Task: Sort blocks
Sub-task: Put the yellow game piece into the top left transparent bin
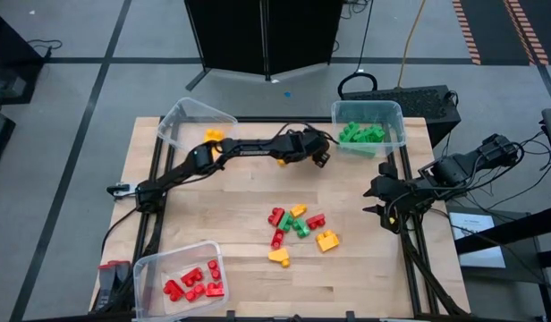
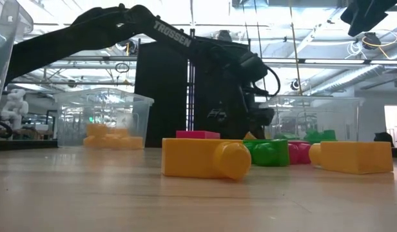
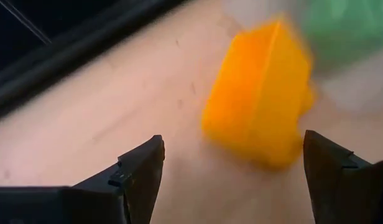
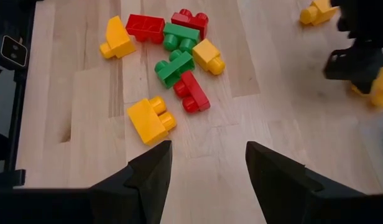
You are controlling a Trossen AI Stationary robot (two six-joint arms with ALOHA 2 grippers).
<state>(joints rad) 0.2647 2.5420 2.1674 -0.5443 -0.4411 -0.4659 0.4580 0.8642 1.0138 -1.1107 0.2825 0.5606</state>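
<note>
My left gripper (image 1: 318, 157) (image 3: 232, 146) is open, low over the far middle of the table, beside the green bin. A blurred yellow block (image 3: 260, 99) lies on the wood just ahead of its fingers and apart from them. My right gripper (image 1: 377, 201) (image 4: 207, 149) is open and empty above the table's right side. It faces a loose pile of red, green and yellow blocks (image 1: 298, 228) (image 4: 173, 56) at the table's middle. Another yellow block (image 1: 280, 162) lies under the left arm.
Three clear bins stand on the table. The far left bin (image 1: 182, 114) holds yellow blocks, the far right bin (image 1: 396, 121) holds green ones, and the near left bin (image 1: 150, 268) holds red ones. Bare wood lies between the pile and the right edge. The left arm spans the far half.
</note>
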